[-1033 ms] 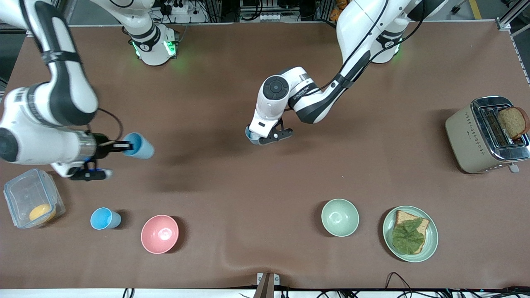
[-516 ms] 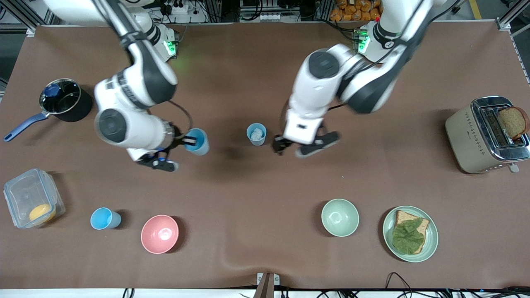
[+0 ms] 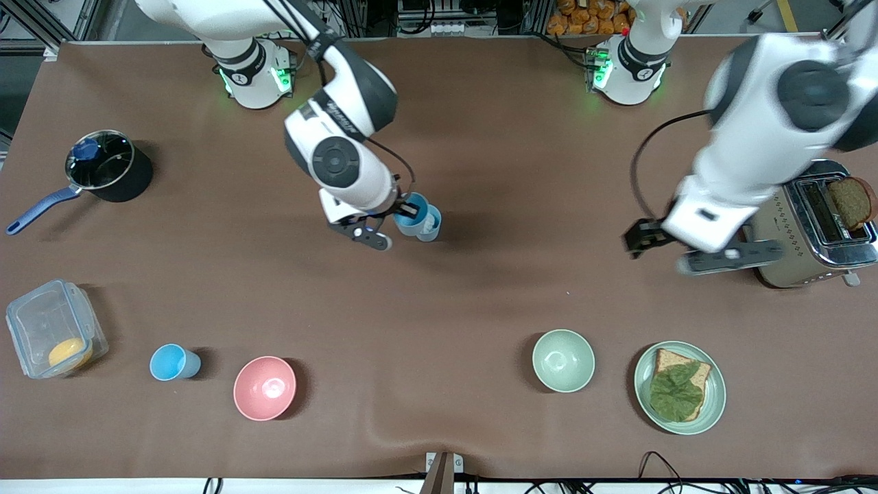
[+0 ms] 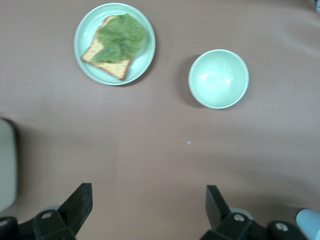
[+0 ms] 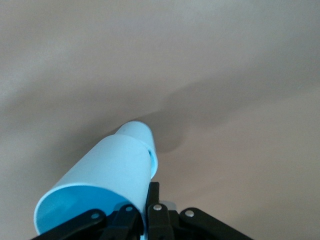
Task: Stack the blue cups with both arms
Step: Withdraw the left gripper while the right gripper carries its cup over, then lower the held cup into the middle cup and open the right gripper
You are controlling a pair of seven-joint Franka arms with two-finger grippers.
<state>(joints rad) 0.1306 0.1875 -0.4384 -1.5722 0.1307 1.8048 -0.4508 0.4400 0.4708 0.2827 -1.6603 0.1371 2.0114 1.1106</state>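
Gripping blue cup (image 3: 410,211) by rim, right gripper (image 3: 400,218) holds it over second cup (image 3: 430,225) mid-table, not yet nested; contact unclear. Left gripper (image 3: 696,250) spread wide, carrying nothing, hangs beside toaster (image 3: 782,233) at left arm's end. Third cup (image 3: 171,362) stands beside pink bowl (image 3: 265,387), nearer front camera, toward right arm's end.

Lower light-blue plastic cup (image 3: 429,226) mostly hidden under right end effector (image 3: 405,209); left end effector (image 3: 686,250) motion-blurred.
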